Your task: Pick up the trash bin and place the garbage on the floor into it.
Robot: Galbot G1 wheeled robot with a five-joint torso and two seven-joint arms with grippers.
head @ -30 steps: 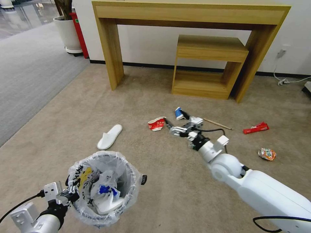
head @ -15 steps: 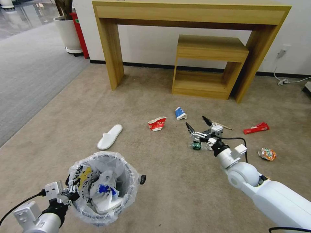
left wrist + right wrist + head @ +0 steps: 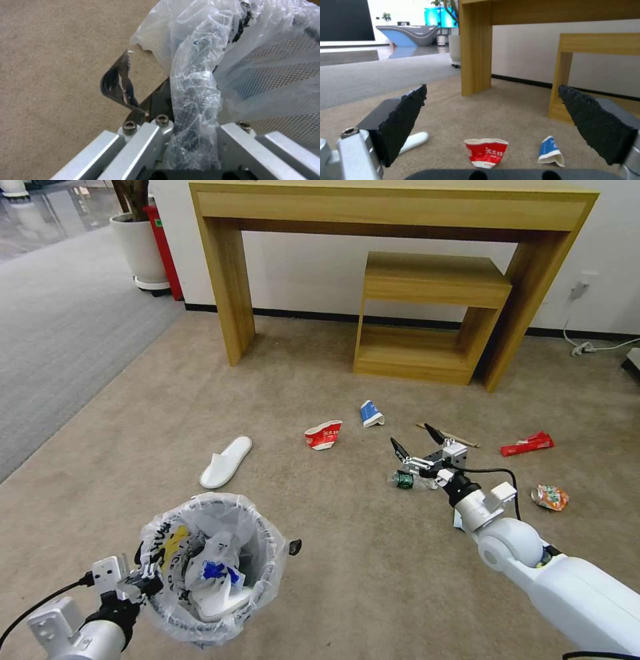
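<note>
The trash bin (image 3: pixel 207 570), black with a crinkly clear bag over its rim, hangs at the lower left with a white slipper and crumpled bags inside. My left gripper (image 3: pixel 148 580) is shut on the bin's bagged rim (image 3: pixel 195 100). My right gripper (image 3: pixel 417 441) is open and holds nothing, low over the floor (image 3: pixel 347 553). A green-label bottle (image 3: pixel 405 480) lies just under and beside its fingers. Beyond it lie a red cup (image 3: pixel 323 435) (image 3: pixel 485 152), a blue cup (image 3: pixel 371 413) (image 3: pixel 550 151), a white slipper (image 3: pixel 225 461), a wooden stick (image 3: pixel 457 437), a red wrapper (image 3: pixel 527 444) and a crushed can (image 3: pixel 550 497).
A tall wooden desk (image 3: pixel 393 210) with a low shelf unit (image 3: pixel 427 313) under it stands against the far wall. Grey carpet (image 3: pixel 60 327) and a white planter (image 3: pixel 140 247) are at the left. Cables (image 3: pixel 593 347) trail at the right wall.
My right arm has drawn back and to the right, away from the cups, with its fingers open. The green-label bottle now shows beside it. The left arm and bin have held still.
</note>
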